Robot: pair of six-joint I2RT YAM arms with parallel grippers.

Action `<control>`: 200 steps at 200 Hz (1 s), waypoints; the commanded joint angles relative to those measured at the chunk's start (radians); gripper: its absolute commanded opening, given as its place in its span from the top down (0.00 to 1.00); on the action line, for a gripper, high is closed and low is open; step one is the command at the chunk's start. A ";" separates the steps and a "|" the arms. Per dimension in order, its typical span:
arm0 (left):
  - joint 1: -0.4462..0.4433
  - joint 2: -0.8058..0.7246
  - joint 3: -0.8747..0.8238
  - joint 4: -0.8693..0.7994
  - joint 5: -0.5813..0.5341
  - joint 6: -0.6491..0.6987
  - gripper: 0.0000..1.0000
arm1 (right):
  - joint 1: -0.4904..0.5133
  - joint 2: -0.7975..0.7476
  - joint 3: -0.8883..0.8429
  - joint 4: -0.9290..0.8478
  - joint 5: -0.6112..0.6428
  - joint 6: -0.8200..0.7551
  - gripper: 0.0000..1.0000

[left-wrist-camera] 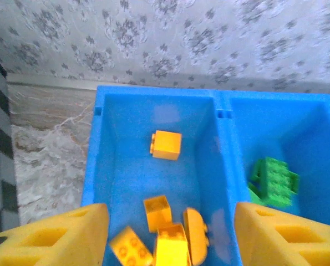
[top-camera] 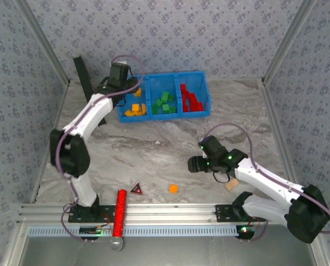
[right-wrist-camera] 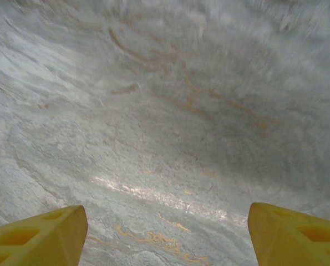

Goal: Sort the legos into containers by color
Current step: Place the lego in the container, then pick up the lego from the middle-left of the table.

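Note:
The blue tray [top-camera: 165, 117] stands at the back of the table with three compartments: yellow-orange legos [top-camera: 136, 108] on the left, green legos [top-camera: 163, 103] in the middle, red legos [top-camera: 190, 101] on the right. My left gripper [top-camera: 130, 91] hovers over the left compartment. In the left wrist view it [left-wrist-camera: 170, 227] is open and holds nothing, with several yellow-orange bricks [left-wrist-camera: 165, 233] lying below and one more [left-wrist-camera: 166, 145] farther back. A green brick [left-wrist-camera: 273, 180] lies past the divider [left-wrist-camera: 223, 138]. One orange lego [top-camera: 173, 188] lies loose on the table. My right gripper [top-camera: 193, 164] is open above bare marble [right-wrist-camera: 170, 166].
A dark triangle with a red centre [top-camera: 136, 189] lies near the front, left of the loose orange lego. A tan wooden block [top-camera: 231, 184] sits under the right arm. A red cylinder [top-camera: 120, 213] rests on the front rail. A black board [top-camera: 82, 77] leans at the back left.

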 commanded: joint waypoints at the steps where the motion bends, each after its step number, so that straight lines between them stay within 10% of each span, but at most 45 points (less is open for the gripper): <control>1: -0.095 -0.137 -0.186 -0.040 -0.022 -0.028 0.38 | -0.021 -0.055 0.088 -0.081 0.076 -0.079 0.21; 93: -0.768 -0.359 -0.513 -0.306 -0.236 -0.449 0.31 | -0.136 -0.108 0.148 -0.095 0.069 -0.222 0.21; 200: -0.989 -0.123 -0.445 -0.380 -0.068 -0.696 0.31 | -0.313 -0.137 0.136 -0.046 -0.023 -0.246 0.19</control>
